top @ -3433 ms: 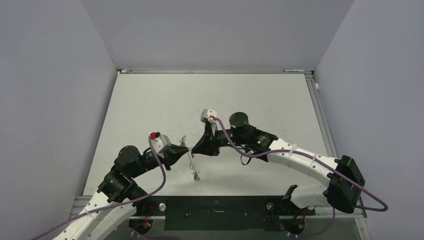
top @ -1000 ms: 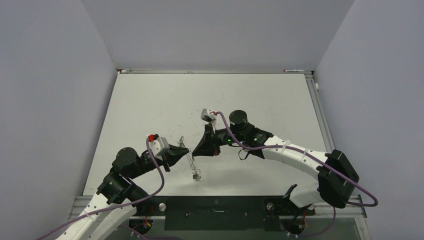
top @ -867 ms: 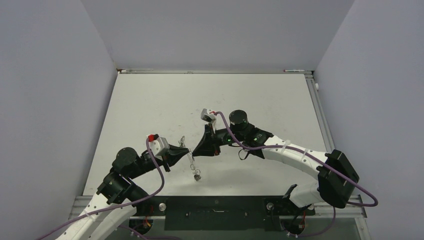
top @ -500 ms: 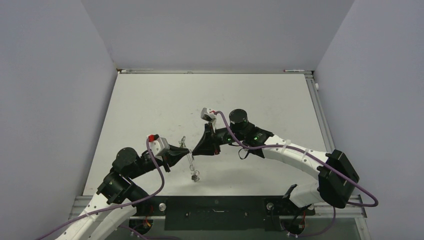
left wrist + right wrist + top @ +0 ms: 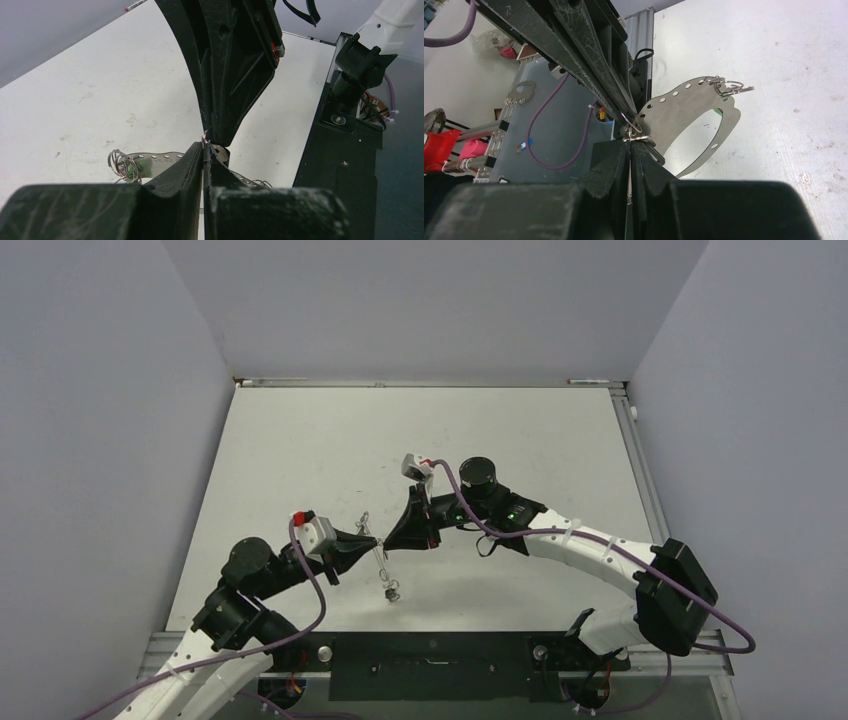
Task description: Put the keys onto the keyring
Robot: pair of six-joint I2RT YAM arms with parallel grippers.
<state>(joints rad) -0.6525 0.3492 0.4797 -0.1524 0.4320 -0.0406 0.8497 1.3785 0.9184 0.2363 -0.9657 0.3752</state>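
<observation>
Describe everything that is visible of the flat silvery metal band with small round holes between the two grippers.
The flat silvery metal band is thin, shiny, curved into a loop, with small holes along it. Wire rings hang at both ends. Its middle sits where the shut left gripper and right gripper meet tip to tip; which holds it is unclear. It extends over the white table.

From above, the metal pieces point(image 5: 382, 565) hanging beside the left gripper point(image 5: 372, 537) are too small to identify. Its fingers point(image 5: 185, 165) hide the perforated strip's point(image 5: 160, 159) middle.
</observation>
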